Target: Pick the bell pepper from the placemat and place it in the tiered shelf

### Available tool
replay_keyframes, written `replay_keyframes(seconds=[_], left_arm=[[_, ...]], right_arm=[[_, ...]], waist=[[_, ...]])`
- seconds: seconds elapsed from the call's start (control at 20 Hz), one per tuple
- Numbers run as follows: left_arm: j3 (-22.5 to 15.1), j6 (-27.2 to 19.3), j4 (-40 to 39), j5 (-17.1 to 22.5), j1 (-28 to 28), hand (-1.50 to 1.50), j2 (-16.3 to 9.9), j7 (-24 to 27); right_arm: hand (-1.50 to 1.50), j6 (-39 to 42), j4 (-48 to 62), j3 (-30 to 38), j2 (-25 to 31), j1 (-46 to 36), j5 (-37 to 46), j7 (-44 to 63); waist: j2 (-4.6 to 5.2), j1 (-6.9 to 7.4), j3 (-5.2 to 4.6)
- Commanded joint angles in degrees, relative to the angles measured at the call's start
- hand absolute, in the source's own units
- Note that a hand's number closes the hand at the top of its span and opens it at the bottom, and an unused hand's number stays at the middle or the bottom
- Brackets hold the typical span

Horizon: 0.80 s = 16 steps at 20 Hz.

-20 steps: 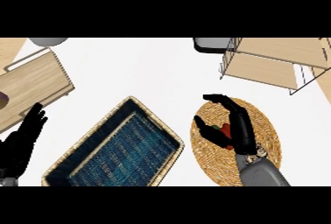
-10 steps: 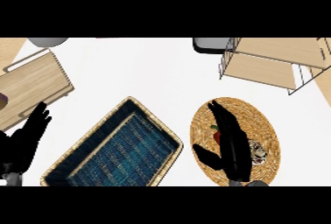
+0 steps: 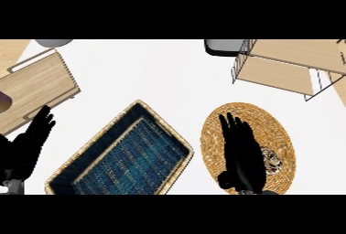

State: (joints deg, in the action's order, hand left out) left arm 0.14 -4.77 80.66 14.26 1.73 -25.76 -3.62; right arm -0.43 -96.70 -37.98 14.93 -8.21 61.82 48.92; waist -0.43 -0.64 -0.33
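- A white surface (image 3: 155,73) carries everything in view
- A rectangular woven basket (image 3: 121,153) with a tan rim and a dark blue inside lies at the lower middle, turned at a slant so one corner points toward the top
- A light wooden board (image 3: 34,89) with a thin raised rail along its upper edge lies at the left, also at a slant
- A dark purple round thing (image 3: 3,99) shows partly at the left edge, on the board
- A grey round thing (image 3: 54,42) is cut off by the top edge at the upper left
- A dark grey rounded thing (image 3: 222,46) sits at the top, just left of the wire frame at the upper right
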Motion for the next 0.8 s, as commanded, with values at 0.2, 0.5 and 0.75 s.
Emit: replay_keyframes(seconds=[0.2, 0.5, 0.75], left_arm=[[0.4, 1.2, 2.7, 0.3, -1.0, 0.00, -0.7, -3.4], [0.1, 0.9, 1.9, -2.7, 0.0, 0.00, 2.0, -0.9], [3.2, 3.2, 2.6, -2.0, -0.2, 0.00, 1.0, -3.5]], right_arm=[[-1.50, 28.5, -5.8, 0.6, -0.7, -6.4, -1.4, 11.2], [-1.50, 29.6, 0.3, 5.5, -2.7, -8.6, -0.3, 7.1], [-1.50, 27.8, 2.9, 6.3, -3.8, -5.9, 2.9, 4.5]], waist=[[0.28, 0.74, 0.29], [0.44, 0.88, 0.32], [0.40, 0.80, 0.34]])
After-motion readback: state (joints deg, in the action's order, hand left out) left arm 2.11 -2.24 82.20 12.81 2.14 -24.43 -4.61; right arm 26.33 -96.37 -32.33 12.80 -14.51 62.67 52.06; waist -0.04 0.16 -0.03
